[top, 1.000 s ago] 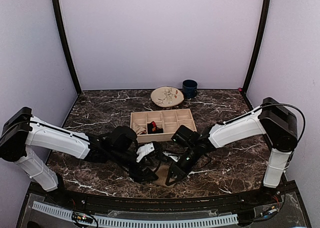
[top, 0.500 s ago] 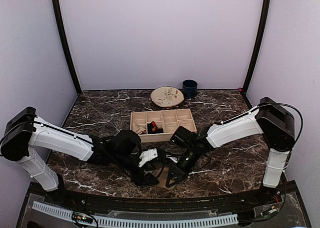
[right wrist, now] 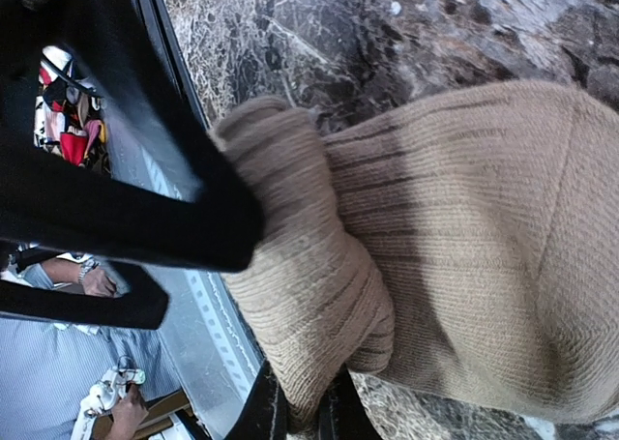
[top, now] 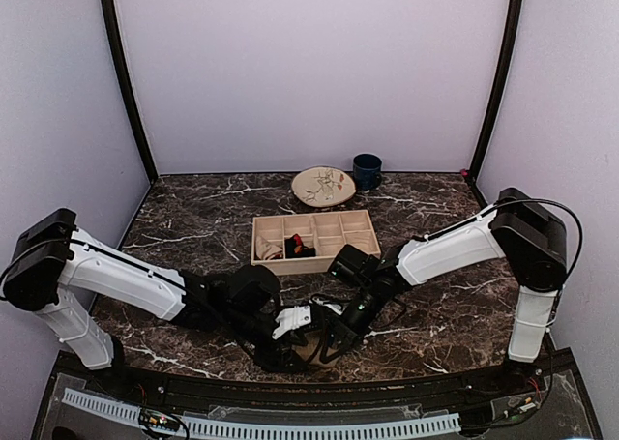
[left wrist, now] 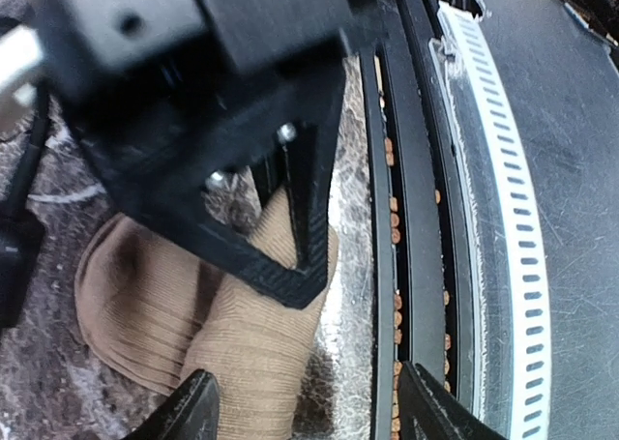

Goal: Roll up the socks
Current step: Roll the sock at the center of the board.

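Right gripper is clamped on a doubled-over fold of the tan ribbed sock, jaws basically together with only fabric between them. Left gripper has its jaws apart, one fingertip on either side of the bunched end of that same sock. It isn't squeezing it as far as I can tell. My read is that the right one is pinning the rolled bit so it can't spring open while the left lines up to grab or tuck the loose end.

The sock is on the marble table right at the near edge, just beside the black edge rail and between the two arms. Part of it is bunched into a fat lump and the rest lies flat, so I'd call the roll partway done, not finished.

Further back, the wooden divider tray has the striped sock in one compartment and the black-and-red sock in the one next to it. Both look bundled up, so probably already dealt with. Behind the tray are a plate and a blue mug, well apart from the action and likely just clutter.
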Robot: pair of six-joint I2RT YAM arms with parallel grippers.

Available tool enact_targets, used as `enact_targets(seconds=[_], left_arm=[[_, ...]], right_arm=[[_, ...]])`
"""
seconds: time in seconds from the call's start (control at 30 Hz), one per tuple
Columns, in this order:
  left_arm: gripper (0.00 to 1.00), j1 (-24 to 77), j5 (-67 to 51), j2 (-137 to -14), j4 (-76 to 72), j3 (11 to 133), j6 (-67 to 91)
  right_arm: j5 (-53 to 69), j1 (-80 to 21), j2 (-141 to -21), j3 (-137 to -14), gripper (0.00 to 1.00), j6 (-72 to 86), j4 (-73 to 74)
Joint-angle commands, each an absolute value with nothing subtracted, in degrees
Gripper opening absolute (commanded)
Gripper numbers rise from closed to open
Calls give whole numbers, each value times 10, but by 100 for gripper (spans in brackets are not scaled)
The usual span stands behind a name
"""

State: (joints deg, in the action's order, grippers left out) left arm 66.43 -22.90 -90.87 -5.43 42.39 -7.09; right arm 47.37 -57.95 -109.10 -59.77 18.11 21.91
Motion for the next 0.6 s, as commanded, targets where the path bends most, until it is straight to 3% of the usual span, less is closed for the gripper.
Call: enact_targets(seconds=[0.0, 0.4, 0.57], left_arm=[[64, 677, -205, -931, -37, 438, -83], [60, 695, -147, -970, -50, 443, -92], [43, 697, -156, -986, -49, 448, -102]], right_arm=[[492, -576, -1097, -594, 0, 185, 204], [503, -576, -1093, -573, 0, 193, 185], [505, -577, -1091, -564, 0, 200, 174]])
